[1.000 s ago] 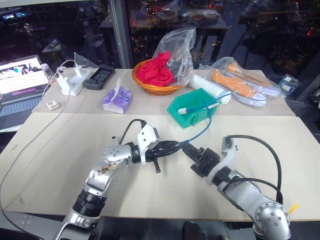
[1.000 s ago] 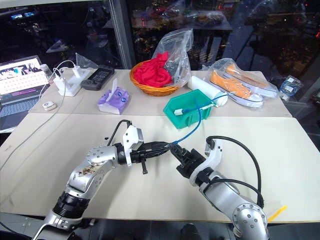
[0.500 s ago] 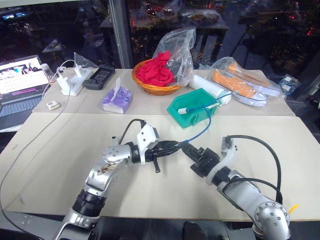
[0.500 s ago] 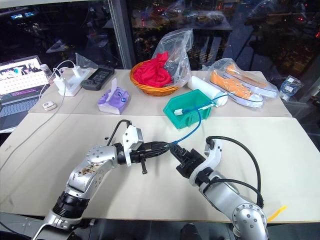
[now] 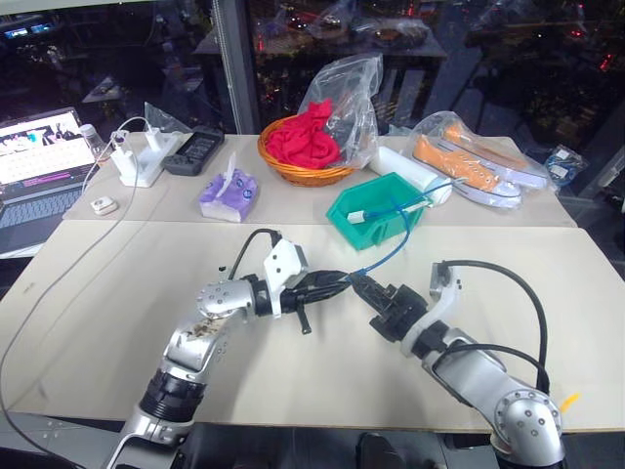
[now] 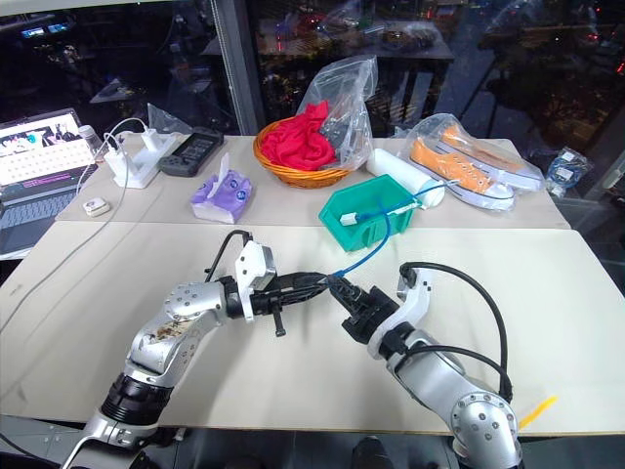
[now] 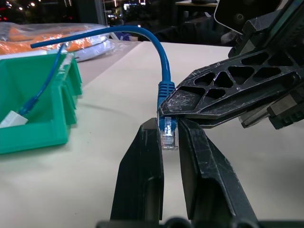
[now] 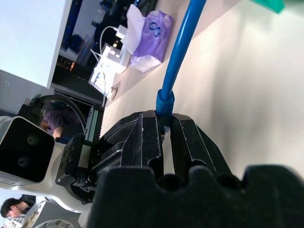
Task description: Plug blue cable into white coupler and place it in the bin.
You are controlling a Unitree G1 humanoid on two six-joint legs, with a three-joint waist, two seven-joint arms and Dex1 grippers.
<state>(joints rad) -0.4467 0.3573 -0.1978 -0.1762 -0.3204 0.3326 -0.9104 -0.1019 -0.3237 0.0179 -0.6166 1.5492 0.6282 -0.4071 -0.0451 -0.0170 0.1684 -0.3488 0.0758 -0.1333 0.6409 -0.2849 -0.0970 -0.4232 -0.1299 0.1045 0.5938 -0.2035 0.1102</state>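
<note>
The blue cable (image 5: pixel 398 240) arcs from the teal-green bin (image 5: pixel 379 233) down to where both grippers meet above the table. My left gripper (image 7: pixel 167 127) is shut on the cable's clear plug (image 7: pixel 168 137). My right gripper (image 5: pixel 359 285) comes in from the other side, shut on the cable at the blue boot (image 8: pixel 165 101) just behind the plug. The two sets of fingertips touch. A small white piece, apparently the white coupler (image 5: pixel 357 215), lies inside the bin, and the cable's far end runs to it.
Behind the bin stand an orange wicker basket (image 5: pixel 303 172) of red cloth, a white roll (image 5: pixel 410 172) and bagged orange shoes (image 5: pixel 471 164). A purple tissue pack (image 5: pixel 227 199), a power strip (image 5: pixel 139 166) and a laptop (image 5: pixel 34 161) sit at the far left.
</note>
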